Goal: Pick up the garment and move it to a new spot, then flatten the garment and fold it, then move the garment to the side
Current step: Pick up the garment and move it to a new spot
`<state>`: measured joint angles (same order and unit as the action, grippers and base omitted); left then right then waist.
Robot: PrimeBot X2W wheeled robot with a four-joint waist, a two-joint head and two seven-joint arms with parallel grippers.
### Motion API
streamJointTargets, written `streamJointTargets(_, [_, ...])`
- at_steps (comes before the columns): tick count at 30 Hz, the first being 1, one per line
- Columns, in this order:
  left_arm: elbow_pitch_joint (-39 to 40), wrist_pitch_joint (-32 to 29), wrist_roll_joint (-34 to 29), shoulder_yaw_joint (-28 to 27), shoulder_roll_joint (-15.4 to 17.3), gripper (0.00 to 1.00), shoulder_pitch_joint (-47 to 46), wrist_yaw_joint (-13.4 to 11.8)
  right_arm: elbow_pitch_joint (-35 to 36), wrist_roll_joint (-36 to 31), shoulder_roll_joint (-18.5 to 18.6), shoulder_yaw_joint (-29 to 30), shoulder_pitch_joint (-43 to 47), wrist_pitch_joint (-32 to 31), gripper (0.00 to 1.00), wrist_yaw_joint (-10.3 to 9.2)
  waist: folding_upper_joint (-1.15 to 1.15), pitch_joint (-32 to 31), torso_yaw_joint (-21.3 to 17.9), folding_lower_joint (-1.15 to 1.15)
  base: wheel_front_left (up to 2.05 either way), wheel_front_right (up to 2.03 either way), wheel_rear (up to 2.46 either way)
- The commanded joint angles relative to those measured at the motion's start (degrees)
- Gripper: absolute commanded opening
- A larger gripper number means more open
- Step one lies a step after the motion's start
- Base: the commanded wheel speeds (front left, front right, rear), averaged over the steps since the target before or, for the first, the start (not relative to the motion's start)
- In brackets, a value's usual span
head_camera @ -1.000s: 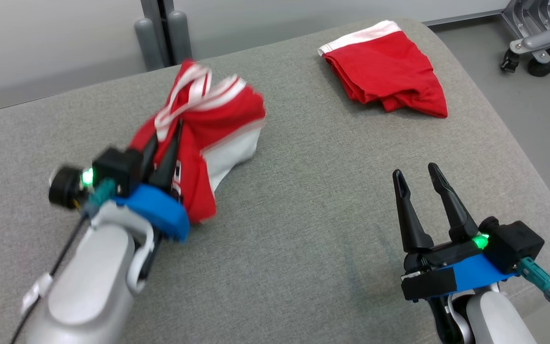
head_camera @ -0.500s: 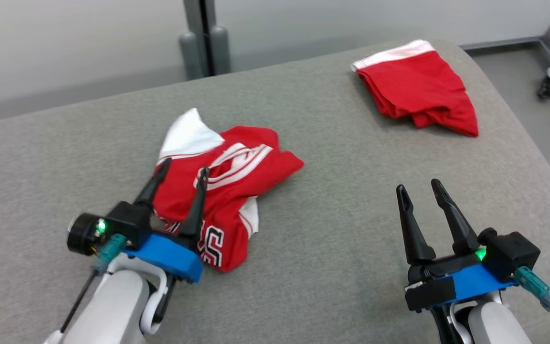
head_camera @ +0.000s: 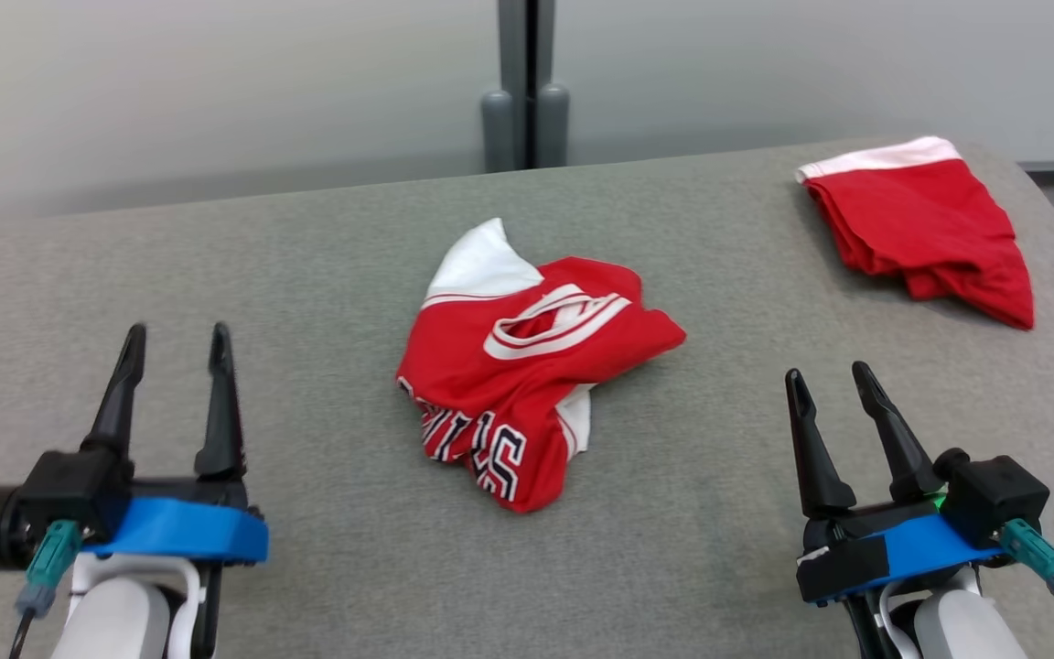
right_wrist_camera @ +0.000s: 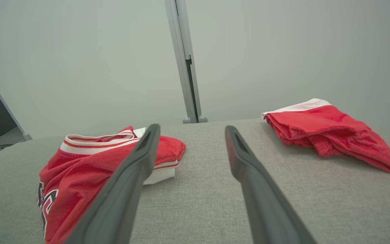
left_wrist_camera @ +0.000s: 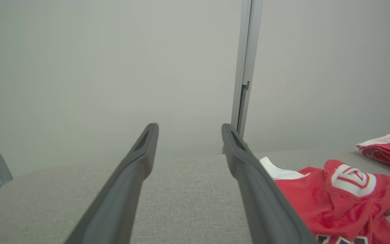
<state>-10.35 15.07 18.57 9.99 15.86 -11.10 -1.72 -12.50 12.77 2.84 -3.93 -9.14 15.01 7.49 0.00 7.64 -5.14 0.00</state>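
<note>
Garment [head_camera: 527, 366]: red jersey, crumpled | dark white-edged lettering [head_camera: 481, 448], not legible

You will find one printed marking in the scene: a row of dark, white-outlined block lettering [head_camera: 477, 444] on the red jersey [head_camera: 536, 366]. In the head view this row runs along the near edge of the crumpled cloth, upright to you and broken by folds. An S can be made out at its right end; the remaining characters cannot be read with certainty. In the right wrist view, a fragment of the lettering [right_wrist_camera: 46, 203] shows at the garment's lower left, resembling a C. In the left wrist view, the lettering [left_wrist_camera: 340, 240] sits at the bottom edge, cut off and unreadable.
</note>
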Motion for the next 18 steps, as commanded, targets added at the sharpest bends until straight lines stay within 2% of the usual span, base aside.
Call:
streamJointTargets(1, [0.33,0.12,-0.46,-0.34,-0.03,1.00,0.62,-0.03,-0.26,-0.24,0.11,0.28,0.48,0.23,1.00,0.01,0.00,0.05,0.58,0.00,0.00,0.00,0.00])
streamJointTargets(11, [-0.23,0.12,-3.42,-6.67,-3.09,1.00,9.00,0.87,-3.61,-1.19,0.12,1.67,2.70,0.22,1.00,0.01,0.00,-2.67,5.27,0.00,0.00,0.00,0.00])
streamJointTargets(18, [-2.93,0.12,-5.16,-7.84,-4.92,1.00,11.78,2.62,-5.61,-1.60,0.12,1.67,4.45,0.22,1.00,0.01,0.00,-4.61,6.14,0.00,0.00,0.00,0.00])
